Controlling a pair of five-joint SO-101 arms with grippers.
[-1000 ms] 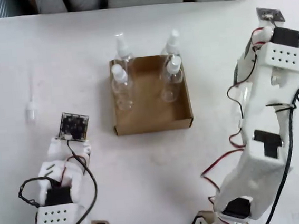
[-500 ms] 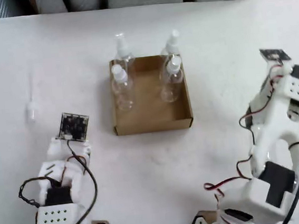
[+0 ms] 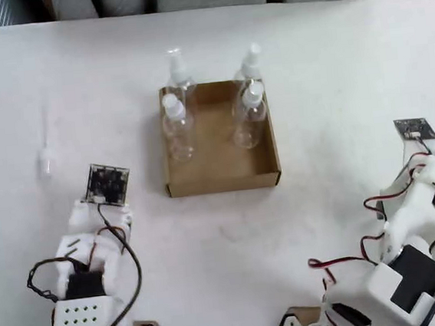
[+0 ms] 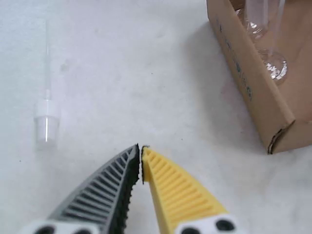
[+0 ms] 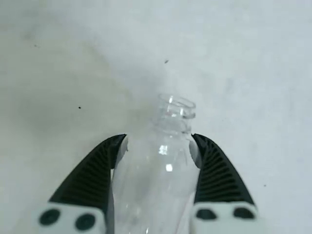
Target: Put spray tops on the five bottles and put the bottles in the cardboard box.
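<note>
Pulled back, the right pincer (image 5: 158,142) clamps the uncapped bottle (image 5: 175,111) between its fingers

Light bright and even from above; I note the white table (image 3: 323,60) nearly washed out. Soft, faint shadow beside the cardboard box (image 4: 243,83). Small glints on the clear bottle (image 5: 165,168); the table around it reads greyer.

The white right arm (image 3: 418,224) draws back from its long stretch up the white table's (image 3: 323,60) right side and folds low near the front edge, its black-fingered gripper (image 5: 158,142) clasping a clear, capless plastic bottle (image 5: 163,180).
</note>
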